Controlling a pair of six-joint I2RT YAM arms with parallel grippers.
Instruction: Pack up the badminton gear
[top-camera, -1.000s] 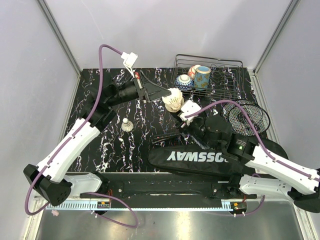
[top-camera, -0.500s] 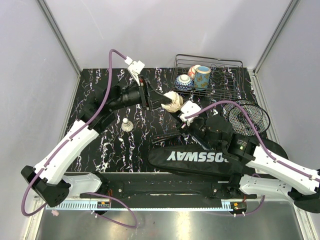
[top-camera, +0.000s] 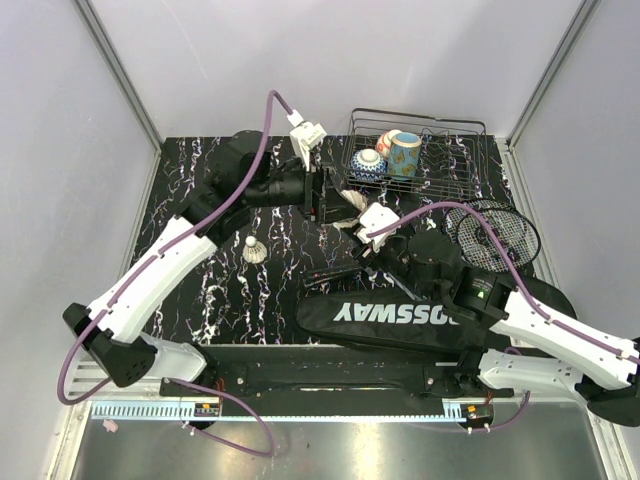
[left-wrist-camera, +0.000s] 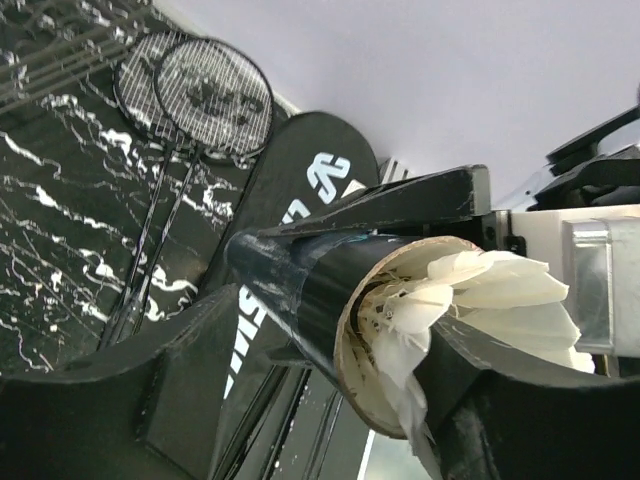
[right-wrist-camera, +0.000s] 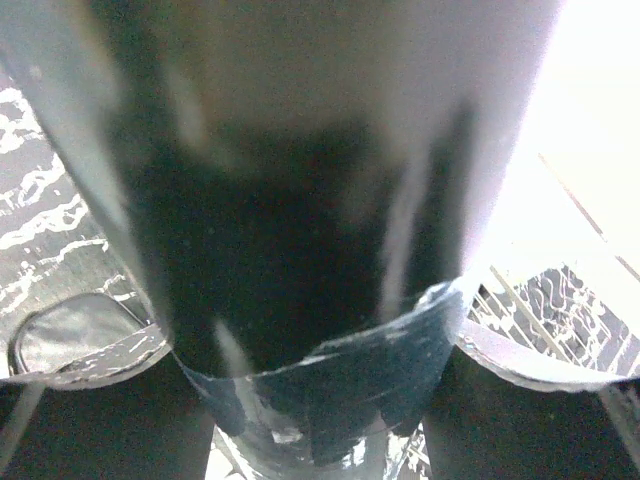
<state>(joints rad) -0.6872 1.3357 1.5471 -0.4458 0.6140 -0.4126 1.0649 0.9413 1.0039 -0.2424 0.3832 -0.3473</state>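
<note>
Clamping the tube (left-wrist-camera: 290, 285), the right tool (right-wrist-camera: 320, 400) aims it at 11 o'clock. Shuttlecocks (left-wrist-camera: 480, 300) plug its mouth. The left tool (top-camera: 338, 200) is part open.

Top external camera looks steeply down from the near side, covering the whole counter (top-camera: 270, 300). Both wrist cameras face the tube (left-wrist-camera: 300, 290) at close range, the right closest.

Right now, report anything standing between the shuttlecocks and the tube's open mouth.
Nothing visible stands between them. The shuttlecocks are at the mouth of the tube, white feathers partly inside its cardboard rim.
</note>
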